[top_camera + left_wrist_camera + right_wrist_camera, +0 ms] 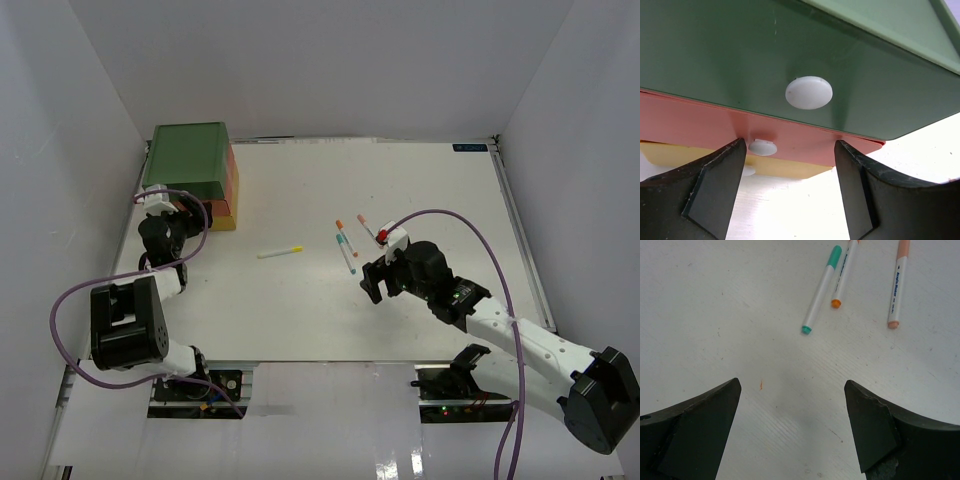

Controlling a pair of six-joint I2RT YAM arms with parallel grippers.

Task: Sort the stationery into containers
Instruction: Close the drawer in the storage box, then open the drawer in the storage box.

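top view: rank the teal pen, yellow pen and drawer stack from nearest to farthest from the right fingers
1. teal pen: just beyond the right fingers, among the clustered pens.
2. yellow pen: alone mid-table, toward the left arm's side.
3. drawer stack: far left corner.

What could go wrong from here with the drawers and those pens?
The left pincer is open with the orange drawer's small knob far off-centre; closing could miss it. The teal pen and orange-tipped pen lie almost touching, so the right pincer might catch both or scatter them.
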